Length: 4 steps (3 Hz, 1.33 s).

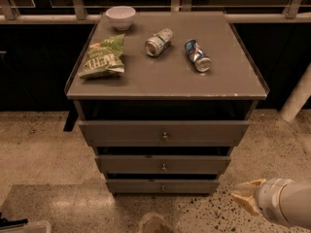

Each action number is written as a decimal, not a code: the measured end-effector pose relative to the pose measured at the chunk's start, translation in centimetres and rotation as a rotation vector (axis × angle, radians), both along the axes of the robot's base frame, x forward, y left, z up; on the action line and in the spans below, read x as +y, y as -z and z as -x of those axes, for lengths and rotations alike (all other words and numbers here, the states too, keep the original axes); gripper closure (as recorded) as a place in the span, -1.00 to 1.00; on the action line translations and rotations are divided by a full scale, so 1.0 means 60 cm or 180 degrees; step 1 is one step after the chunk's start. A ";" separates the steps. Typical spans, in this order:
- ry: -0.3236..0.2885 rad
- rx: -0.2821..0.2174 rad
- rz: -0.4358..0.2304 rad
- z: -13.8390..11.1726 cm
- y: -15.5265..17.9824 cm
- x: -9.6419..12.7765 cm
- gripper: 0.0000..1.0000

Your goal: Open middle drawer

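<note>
The claw, a pale tan tip on a thick white cylindrical wrist, hung low at about 4 o'clock from the cabinet, well apart from every drawer; it had been closing, though whether it was still somewhat spread or pressed together could not be told. The middle drawer sat shut just below the centre of the view, between the taller top drawer at 12 o'clock and the narrower bottom drawer at 6 o'clock. The main risk appeared to be picking the wrong front. All three were flat matte grey panels stacked close, each with one small round metal knob on the same vertical line. An approach from so low might meet the bottom knob first. The middle drawer's knob looked smooth and tiny, so a shallow pinch would probably slip off. A pull angled to the side might bind the drawer in its frame. A jolt to the cabinet could also disturb the grey counter. On it, a silver can and a blue can lay on their rounded sides and would likely roll. A crinkled green chip bag at 10 o'clock and a glossy white bowl at 11 o'clock seemed steadier.
</note>
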<state>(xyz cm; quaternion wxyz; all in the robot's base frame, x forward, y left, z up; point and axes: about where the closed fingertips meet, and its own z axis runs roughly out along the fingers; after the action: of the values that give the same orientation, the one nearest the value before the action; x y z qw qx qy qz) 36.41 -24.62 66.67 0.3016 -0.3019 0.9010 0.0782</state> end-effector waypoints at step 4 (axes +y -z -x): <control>0.0414 -0.0270 -0.0177 -0.038 0.111 -0.006 1.00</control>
<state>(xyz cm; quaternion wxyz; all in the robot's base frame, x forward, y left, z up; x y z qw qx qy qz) 38.71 -25.00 60.02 0.3523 -0.2372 0.9026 0.0706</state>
